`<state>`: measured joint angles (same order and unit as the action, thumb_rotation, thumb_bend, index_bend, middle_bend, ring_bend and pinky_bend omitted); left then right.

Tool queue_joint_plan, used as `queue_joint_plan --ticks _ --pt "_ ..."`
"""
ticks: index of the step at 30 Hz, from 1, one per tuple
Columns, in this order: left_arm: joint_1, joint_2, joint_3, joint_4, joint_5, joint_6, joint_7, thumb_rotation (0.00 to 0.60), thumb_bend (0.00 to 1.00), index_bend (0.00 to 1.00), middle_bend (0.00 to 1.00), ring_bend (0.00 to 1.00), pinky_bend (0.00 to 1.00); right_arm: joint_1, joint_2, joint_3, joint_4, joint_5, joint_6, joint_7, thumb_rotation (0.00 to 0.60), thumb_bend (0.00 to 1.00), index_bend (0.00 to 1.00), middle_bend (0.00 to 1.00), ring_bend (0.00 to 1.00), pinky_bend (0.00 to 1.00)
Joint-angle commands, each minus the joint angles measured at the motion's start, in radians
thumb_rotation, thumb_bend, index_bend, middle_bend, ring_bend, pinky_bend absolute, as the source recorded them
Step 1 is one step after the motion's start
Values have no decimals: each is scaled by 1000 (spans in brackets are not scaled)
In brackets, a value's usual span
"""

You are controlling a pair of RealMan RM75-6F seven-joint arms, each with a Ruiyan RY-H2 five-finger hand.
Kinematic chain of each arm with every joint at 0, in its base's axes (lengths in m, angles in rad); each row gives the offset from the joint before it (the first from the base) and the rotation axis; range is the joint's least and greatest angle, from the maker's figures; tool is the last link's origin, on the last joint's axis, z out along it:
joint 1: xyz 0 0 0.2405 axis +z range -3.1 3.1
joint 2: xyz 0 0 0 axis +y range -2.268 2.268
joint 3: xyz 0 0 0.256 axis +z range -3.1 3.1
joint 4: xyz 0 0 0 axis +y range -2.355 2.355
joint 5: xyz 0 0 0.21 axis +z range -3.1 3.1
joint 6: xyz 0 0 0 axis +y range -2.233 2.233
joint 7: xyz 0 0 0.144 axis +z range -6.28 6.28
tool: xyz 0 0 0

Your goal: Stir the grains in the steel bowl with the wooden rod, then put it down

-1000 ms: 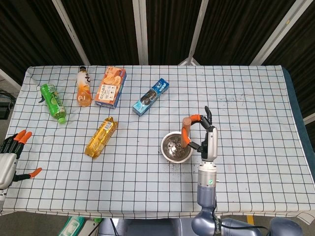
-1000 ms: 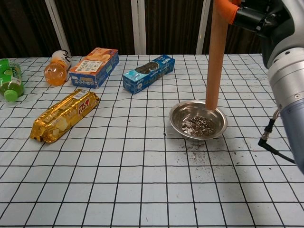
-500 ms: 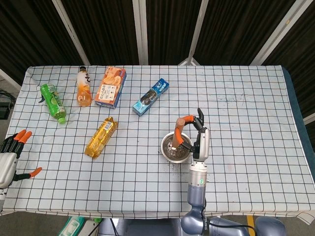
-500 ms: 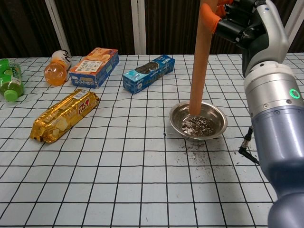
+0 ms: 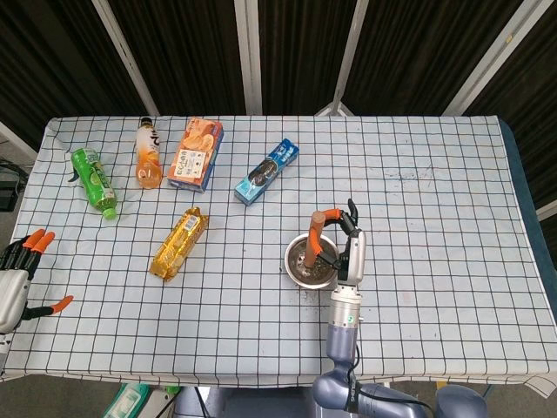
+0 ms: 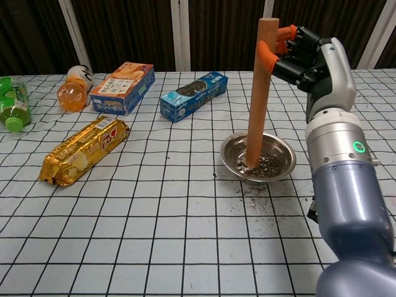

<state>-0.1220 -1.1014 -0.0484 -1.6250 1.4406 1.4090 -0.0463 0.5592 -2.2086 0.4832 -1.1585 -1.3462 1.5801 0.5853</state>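
A steel bowl [image 6: 279,167] [image 5: 296,272] of dark grains sits right of the table's middle. The wooden rod [image 6: 259,93] [image 5: 313,239] stands nearly upright with its lower end down in the grains. My right hand [image 6: 306,59] [image 5: 345,239] grips the rod near its top, orange fingertips wrapped around it. My left hand [image 5: 19,279] hangs at the table's left edge, fingers spread, holding nothing; the chest view does not show it.
Spilled grains [image 6: 250,193] lie on the cloth in front of the bowl. A gold snack packet [image 6: 83,150], blue box [image 6: 193,95], orange box [image 6: 122,87], orange bottle [image 6: 75,88] and green bottle [image 6: 11,103] lie left and behind.
My right hand has moved left and lowered with the rod. The rod's tip went from above the grains down into them.
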Motion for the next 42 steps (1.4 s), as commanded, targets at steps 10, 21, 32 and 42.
queue_joint_plan --ticks 10,21,32,42 --pt "-1 1 0 -1 -2 -3 -1 600 18 0 0 0 0 11 -44 -15 113 -9 -11 40 600 588 770 632 532 0" --pt "-1 1 -1 -3 1 0 -2 600 18 0 0 0 0 17 -26 -6 91 -46 21 30 600 588 771 633 532 0" --pt "0 1 0 -5 3 2 0 600 18 0 0 0 0 20 32 20 -12 -61 36 -18 600 588 771 633 532 0" --pt "-1 0 0 -4 0 0 1 600 18 0 0 0 0 8 21 -1 21 -35 16 -10 600 589 774 634 532 0"
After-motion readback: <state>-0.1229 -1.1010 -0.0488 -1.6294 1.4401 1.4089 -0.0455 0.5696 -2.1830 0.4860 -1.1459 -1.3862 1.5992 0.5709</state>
